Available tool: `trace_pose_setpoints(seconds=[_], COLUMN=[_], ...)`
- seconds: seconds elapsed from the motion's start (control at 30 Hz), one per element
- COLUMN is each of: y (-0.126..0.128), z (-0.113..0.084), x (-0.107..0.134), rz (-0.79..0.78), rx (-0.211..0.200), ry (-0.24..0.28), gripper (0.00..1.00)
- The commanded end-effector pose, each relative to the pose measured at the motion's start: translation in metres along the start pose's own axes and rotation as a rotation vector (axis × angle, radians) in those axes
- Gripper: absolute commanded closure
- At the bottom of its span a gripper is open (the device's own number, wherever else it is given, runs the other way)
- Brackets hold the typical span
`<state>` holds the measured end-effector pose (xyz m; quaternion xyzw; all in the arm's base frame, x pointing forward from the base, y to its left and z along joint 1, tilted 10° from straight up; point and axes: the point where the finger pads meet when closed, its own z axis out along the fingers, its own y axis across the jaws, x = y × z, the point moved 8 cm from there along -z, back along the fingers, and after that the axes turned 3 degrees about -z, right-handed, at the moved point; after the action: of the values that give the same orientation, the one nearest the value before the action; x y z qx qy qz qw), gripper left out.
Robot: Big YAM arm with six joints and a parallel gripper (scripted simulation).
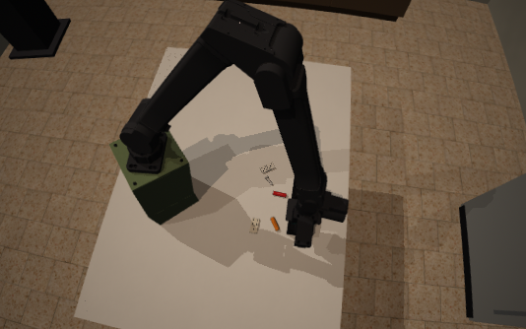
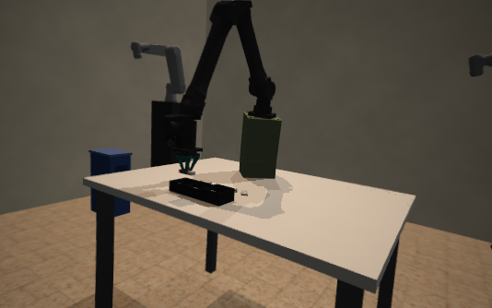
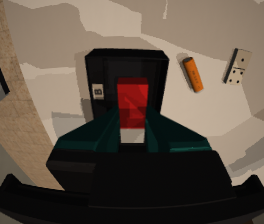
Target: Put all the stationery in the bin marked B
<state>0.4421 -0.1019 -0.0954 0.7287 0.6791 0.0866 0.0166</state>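
My gripper (image 3: 132, 109) (image 2: 188, 165) (image 1: 303, 232) is shut on a red-and-white eraser (image 3: 132, 99). It holds the eraser a little above an end compartment of the black row of bins (image 3: 126, 63) (image 2: 201, 191). A small white label (image 3: 98, 91) is on that bin; it reads B. In the top view the arm hides most of the bins. An orange battery (image 1: 275, 224) (image 3: 193, 74) and a red pen-like stick (image 1: 280, 194) lie on the table left of the bins.
Two dominoes (image 1: 267, 168) (image 1: 254, 225) and a small metal clip (image 1: 269, 179) lie on the white table (image 1: 208, 276). The nearer domino also shows in the wrist view (image 3: 237, 67). The green arm base (image 1: 161, 184) stands at the table's left. The table edge is just right of the bins.
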Motion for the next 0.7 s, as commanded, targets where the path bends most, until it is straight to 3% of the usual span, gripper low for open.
trace_pose_setpoints(seconds=[0.0,0.37,0.47,0.67], y=[-0.008,-0.006,0.008,0.008], z=[-0.002,0.001,0.008,0.016], x=[-0.006,-0.001,0.000,-0.001], rz=[0.051,0.039,0.029,0.028], rx=[0.018,0.023,-0.015,-0.016], ry=[0.002,0.004,-0.002,-0.002], gripper=[0.83,0.83,0.83,0.83])
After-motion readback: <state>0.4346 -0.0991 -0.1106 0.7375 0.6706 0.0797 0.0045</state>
